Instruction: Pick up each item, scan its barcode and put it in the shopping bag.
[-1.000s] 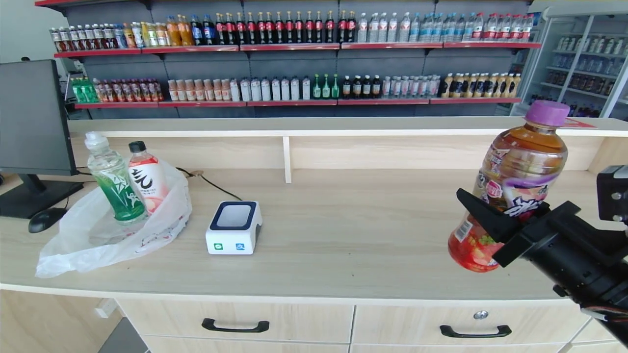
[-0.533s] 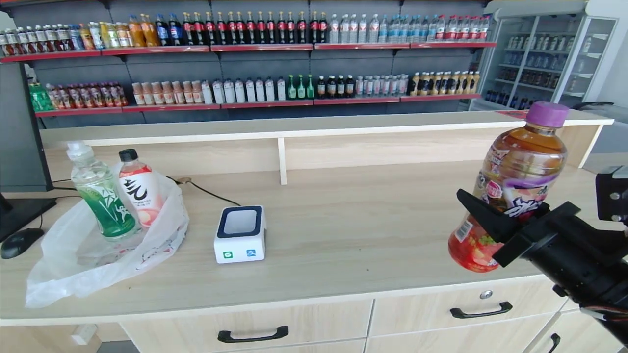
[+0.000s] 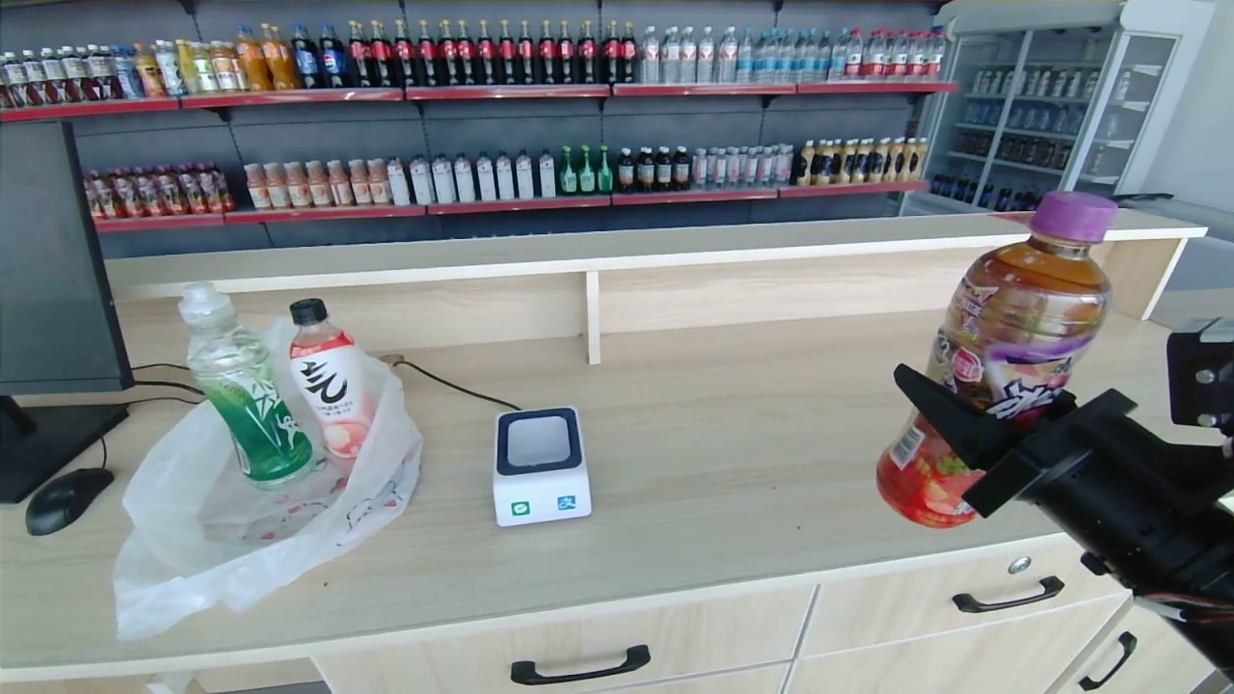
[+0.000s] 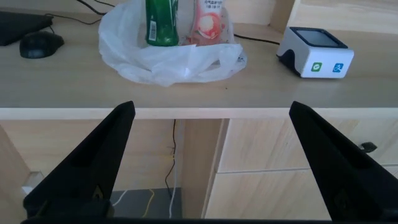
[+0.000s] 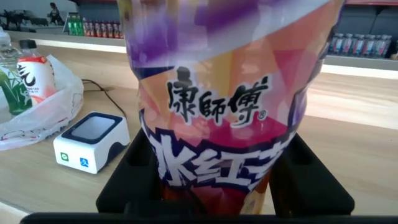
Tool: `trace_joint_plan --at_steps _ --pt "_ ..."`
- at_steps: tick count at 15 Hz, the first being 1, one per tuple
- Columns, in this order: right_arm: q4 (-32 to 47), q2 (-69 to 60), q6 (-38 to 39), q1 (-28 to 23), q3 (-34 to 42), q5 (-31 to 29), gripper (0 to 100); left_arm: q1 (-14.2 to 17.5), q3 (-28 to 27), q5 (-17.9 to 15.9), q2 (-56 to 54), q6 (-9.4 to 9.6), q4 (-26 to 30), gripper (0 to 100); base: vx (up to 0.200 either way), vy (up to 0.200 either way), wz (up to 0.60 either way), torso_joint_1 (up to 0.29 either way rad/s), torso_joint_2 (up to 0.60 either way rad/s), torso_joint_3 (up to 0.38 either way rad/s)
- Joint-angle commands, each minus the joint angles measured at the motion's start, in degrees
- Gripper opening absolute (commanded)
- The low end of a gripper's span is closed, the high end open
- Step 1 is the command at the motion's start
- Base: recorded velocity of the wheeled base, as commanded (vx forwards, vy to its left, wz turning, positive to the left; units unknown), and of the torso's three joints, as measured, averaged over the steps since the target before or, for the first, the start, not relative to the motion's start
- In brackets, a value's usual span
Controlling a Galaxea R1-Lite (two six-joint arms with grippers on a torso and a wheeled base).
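Gripping the purple-capped bottle (image 3: pixel 1022 308) around its lower label, your right hand (image 3: pixel 1003 410) holds it upright in the air at the right side of the bench (image 3: pixel 771 482). Its black fingers (image 3: pixel 940 414) are clamped against both sides of the bottle. The bottle holds an amber drink and wears a red and purple label, which you see close up from the right wrist.

Your scanner (image 3: pixel 540 465) sits mid-bench, a white box with a dark-rimmed window facing up. It lies between the held bottle and the shopping bag (image 3: pixel 193 549), near the bag and well apart from the bottle. A dark cable (image 3: pixel 453 384) runs from it toward the back of the bench.

You have the white plastic bag lying open on the left part of the bench. Inside it stand a green-labelled bottle (image 3: pixel 249 395) and a pink-labelled bottle (image 3: pixel 330 386) with a black cap, upright and just beside each other.

Your left hand (image 4: pixel 211 109) hangs low in front of the bench, about level with its top and facing its front edge. Its two fingers are spread wide with nothing between them.

At the far left you have a monitor (image 3: pixel 48 270) and a mouse (image 3: pixel 60 499).
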Motion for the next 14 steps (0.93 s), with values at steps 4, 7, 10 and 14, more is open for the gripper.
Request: trace_joint_plan --at_steps 4,7,10,14 --pt "-0.1 0.9 -0.4 -0.1 -0.9 -0.1 0 0.0 0.0 0.0 0.1 0.05 0.0 100 0.0 0.2 0.0 0.004 0.0 0.0" --pt "-0.1 0.9 -0.3 -0.3 -1.4 -0.1 0 0.0 0.1 0.0 0.1 0.05 0.0 100 0.0 0.2 0.0 0.004 0.0 0.004" --pt "-0.1 0.1 -0.3 1.1 -0.5 0.0 0 0.0 0.1 0.0 0.0 0.05 0.0 100 0.0 0.2 0.0 0.002 0.01 -0.001" --pt "-0.1 -1.3 -0.1 0.4 2.7 -0.2 0 0.0 0.0 0.0 0.1 0.05 0.0 100 0.0 0.2 0.0 0.004 0.0 0.002"
